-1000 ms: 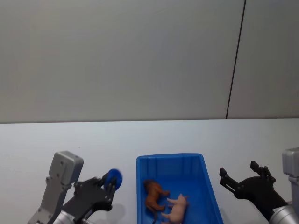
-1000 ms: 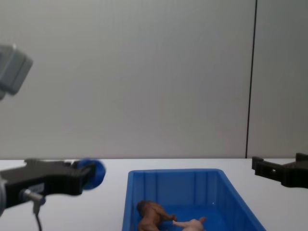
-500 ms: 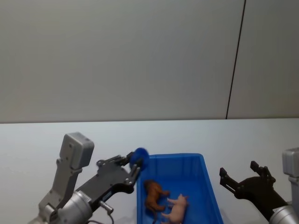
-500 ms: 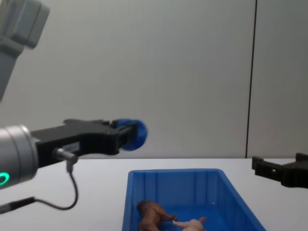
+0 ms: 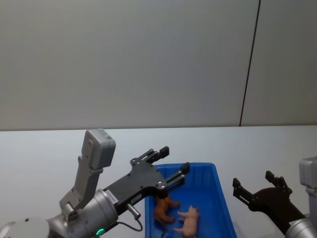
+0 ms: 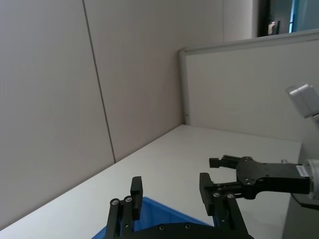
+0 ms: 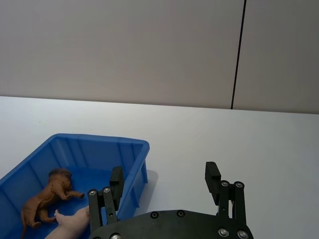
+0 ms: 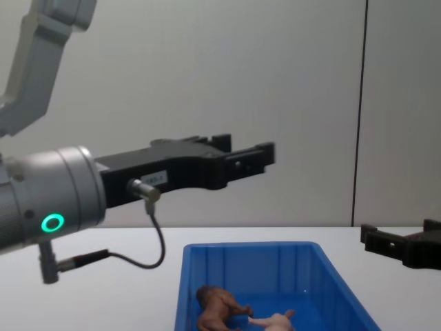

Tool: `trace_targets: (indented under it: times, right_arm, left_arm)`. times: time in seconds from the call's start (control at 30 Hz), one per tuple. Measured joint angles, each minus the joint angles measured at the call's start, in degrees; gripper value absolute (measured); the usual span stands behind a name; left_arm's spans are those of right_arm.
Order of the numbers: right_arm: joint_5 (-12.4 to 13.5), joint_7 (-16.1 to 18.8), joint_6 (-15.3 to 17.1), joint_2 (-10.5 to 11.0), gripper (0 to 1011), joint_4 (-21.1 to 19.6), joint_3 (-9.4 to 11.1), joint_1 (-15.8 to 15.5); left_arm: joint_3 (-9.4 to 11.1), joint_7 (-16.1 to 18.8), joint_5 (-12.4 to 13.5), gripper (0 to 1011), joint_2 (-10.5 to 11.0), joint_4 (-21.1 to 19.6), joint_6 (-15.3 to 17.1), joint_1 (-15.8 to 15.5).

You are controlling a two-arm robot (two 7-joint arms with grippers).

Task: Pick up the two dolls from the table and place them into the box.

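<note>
Both dolls lie inside the box (image 5: 220,198) on the table (image 5: 49,148) — the brown doll (image 5: 163,207) near the bin's left wall, the pink doll (image 5: 187,222) just beside it toward the near edge. The left gripper (image 5: 172,163) hangs above the box's far left corner, fingers spread and holding nothing. The right gripper (image 5: 253,186) hovers off the box's right side — also spread.

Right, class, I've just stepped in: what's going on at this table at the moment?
Both dolls, the brown doll and the pink doll, lie side by side inside the blue box on the white table. The left gripper hangs open above the box's far-left corner, holding nothing. The right gripper waits open beside the box.
</note>
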Motion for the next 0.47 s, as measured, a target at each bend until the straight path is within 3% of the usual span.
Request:
trace_targets:
  times: [0.23, 0.47]
  right_arm:
    - [0.0, 0.0, 0.0, 0.0, 1001, 0.0, 0.0, 0.0]
    - [0.0, 0.0, 0.0, 0.0, 1001, 0.0, 0.0, 0.0]
  left_arm:
    - [0.3, -2.4, -0.3, 907, -1.0, 0.9, -0.5, -1.1]
    - [0.6, -4.2, -0.4, 1001, -1.7, 1.5, -0.9, -2.0]
